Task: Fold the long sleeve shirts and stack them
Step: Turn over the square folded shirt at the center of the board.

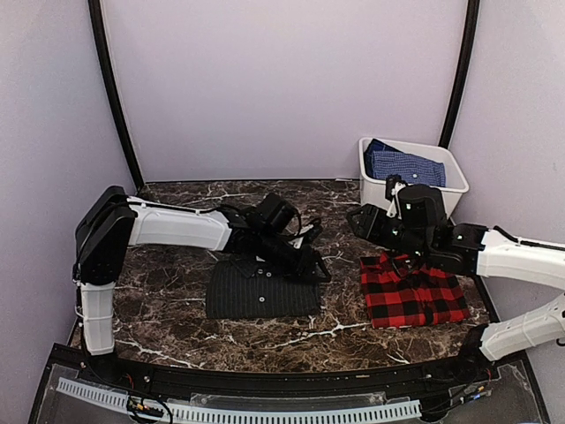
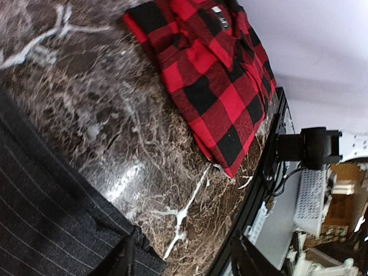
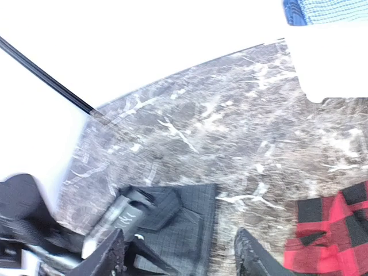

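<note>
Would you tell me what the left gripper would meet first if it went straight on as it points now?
Probably the bare marble tabletop just ahead, since the left gripper seems to tilt down. If it skimmed above that, the red plaid shirt comes next. Depth is unclear.

The top external view looks down from high behind the near edge of the marble table (image 1: 177, 340), with the red plaid shirt (image 1: 413, 296) right of centre. The left wrist view, low and rolled sideways, faces that shirt from its left. The right wrist view, close above it, faces the pinstriped shirt (image 3: 184, 224). All three views show both shirts.
</note>
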Motion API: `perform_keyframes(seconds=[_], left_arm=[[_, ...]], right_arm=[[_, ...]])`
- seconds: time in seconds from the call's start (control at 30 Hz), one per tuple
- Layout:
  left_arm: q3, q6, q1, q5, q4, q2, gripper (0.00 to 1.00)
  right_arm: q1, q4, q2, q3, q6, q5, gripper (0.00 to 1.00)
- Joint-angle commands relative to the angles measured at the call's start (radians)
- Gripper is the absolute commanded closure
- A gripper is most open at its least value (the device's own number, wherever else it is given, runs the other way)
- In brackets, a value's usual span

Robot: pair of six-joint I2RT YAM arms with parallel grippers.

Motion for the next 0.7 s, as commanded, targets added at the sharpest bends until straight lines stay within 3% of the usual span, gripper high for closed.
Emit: perform_keyframes(seconds=[0.0, 0.23, 0.43, 0.67], left_arm=[[0.077, -0.016, 0.01, -0.12, -0.05, -0.085, 0.35], [-0.058, -0.073, 0.073, -0.292, -0.107, -0.254, 0.32], [-0.323, -0.103, 0.223, -0.344, -0.12, -0.495, 0.32], [-0.579, -0.063, 0.415, -0.347, -0.158, -0.65, 0.26]], right_arm=[[-0.01, -0.11, 0.005, 0.002, -0.059, 0.009, 0.36], [-0.01, -0.097, 0.093, 0.022, -0.092, -0.112, 0.31], [-0.002, -0.105, 0.287, 0.121, -0.134, -0.243, 0.32], [0.004, -0.102, 0.471, 0.217, -0.148, -0.295, 0.33]])
